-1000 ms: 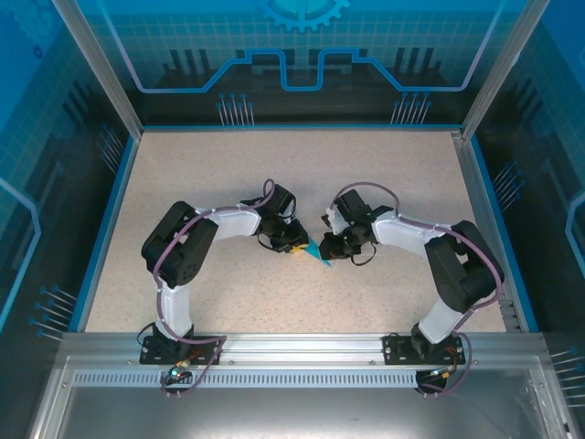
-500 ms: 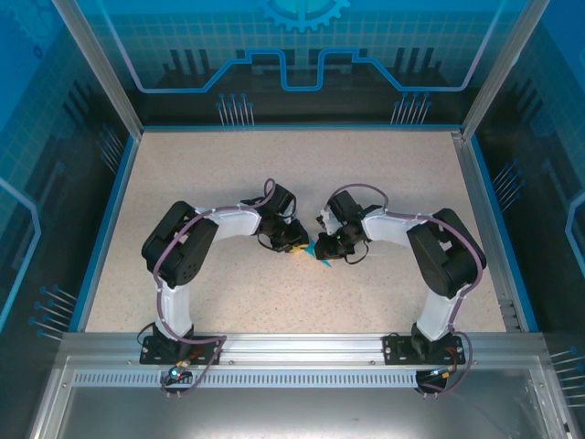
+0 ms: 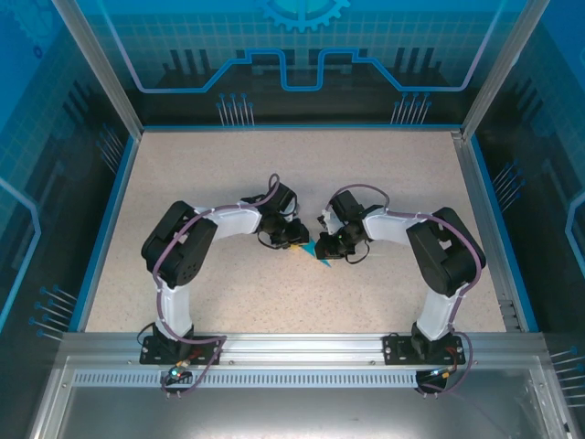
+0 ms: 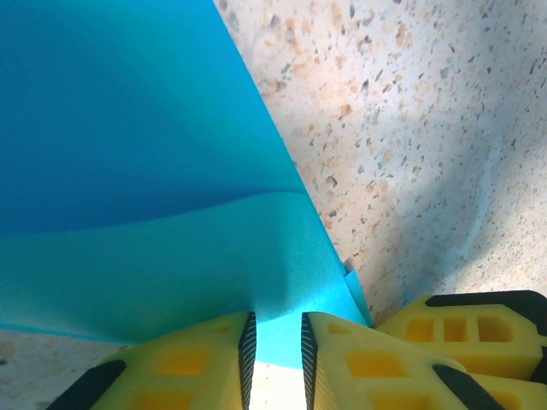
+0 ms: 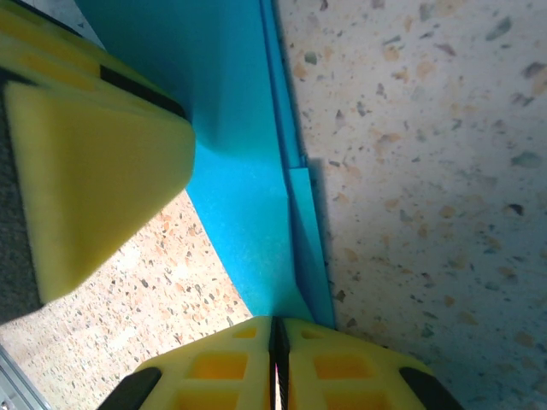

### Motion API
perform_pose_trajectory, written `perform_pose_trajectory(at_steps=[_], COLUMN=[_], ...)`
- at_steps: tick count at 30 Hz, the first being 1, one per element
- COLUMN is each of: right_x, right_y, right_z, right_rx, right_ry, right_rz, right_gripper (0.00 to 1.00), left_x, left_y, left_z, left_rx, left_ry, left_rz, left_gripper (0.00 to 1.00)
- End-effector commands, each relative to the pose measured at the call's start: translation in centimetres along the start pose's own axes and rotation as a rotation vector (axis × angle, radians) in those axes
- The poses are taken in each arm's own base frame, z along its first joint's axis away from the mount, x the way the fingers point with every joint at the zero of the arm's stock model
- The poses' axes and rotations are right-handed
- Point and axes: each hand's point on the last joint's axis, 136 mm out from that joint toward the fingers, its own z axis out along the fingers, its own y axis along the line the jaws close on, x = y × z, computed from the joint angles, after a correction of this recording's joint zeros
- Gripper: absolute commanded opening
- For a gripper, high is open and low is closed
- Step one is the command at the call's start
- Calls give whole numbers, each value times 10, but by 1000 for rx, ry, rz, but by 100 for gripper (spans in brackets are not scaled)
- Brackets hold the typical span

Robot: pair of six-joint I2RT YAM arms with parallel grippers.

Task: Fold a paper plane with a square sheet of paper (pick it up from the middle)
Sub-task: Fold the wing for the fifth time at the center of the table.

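The speckled table (image 3: 274, 174) is carrying 2 arms, both bending inward toward its middle. Between them, the folded teal-blue sheet of paper (image 3: 317, 253) is being held by the right gripper just above the table or on it; which cannot be told. The left gripper (image 4: 273, 331) has its yellow fingers (image 4: 201, 354) slightly apart over the paper. The right gripper (image 5: 278, 333) is clamping the narrow creased end, its fingers pressed together.

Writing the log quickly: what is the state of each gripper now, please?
Left gripper: partly open over the teal paper, not holding it.
Right gripper: closed on the same paper.
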Motion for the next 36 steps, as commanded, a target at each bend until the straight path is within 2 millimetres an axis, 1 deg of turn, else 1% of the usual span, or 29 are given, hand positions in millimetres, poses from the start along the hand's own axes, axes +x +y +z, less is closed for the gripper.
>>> perform_pose_trajectory(at_steps=[1,5,9,20,31,34,36], right_x=[27,28,29,30,34,34,36], right_y=[-35,-36,-37,-42,-45,-45,-46], right_z=[13,14,14,17,20,21,22], right_rx=[95,99,103,117,122,123,126], right_ry=[91,97,99,113,128,131,136], right_rz=[76,78,79,90,95,96,97], right_gripper=[12,12,12,11,11,11,11], left_x=[-19,-27,-33,-33,-35,-35,-34], left_y=[-1,7,17,38,53,60,69], left_z=[-20,-26,-27,-25,-24,-21,-18], left_rx=[-16,-18,-29,-92,-134,-149,-166], left_ry=[-84,-115,-121,-134,-140,-132,-125], left_rz=[57,45,18,-34,-51,-54,-62], left_gripper=[25,25,25,25,25,25,25])
